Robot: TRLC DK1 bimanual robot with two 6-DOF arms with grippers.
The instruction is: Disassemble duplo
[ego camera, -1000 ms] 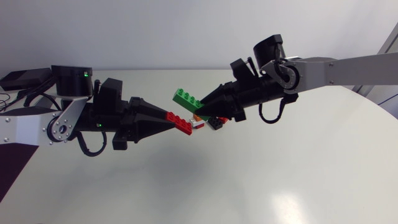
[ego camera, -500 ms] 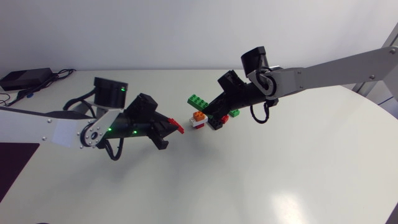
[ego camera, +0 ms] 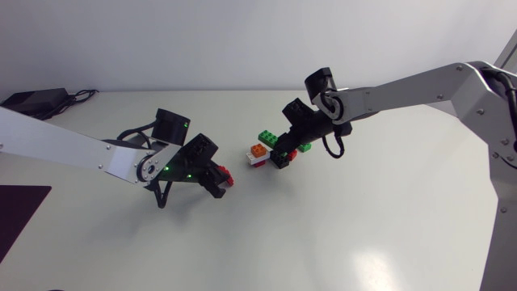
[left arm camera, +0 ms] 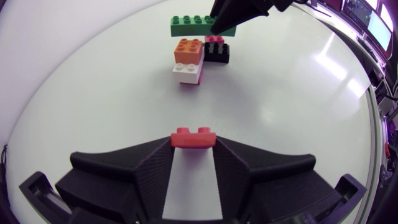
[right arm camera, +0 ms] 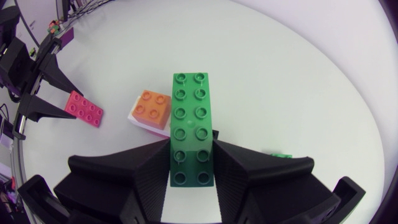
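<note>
Our left gripper, low over the table, is closed on a red Duplo brick, pinching one end between both fingertips. Near it but apart, an orange brick sits on a white brick, with a black brick just beside them. Our right gripper clamps a long green brick from both sides above the black brick; we cannot tell whether they touch.

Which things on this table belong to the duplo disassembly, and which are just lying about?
Job: red brick in left gripper; long green brick in right gripper; orange brick on white brick; black brick; small green brick.
Lying about: black box with cables at the table's far corner.
</note>
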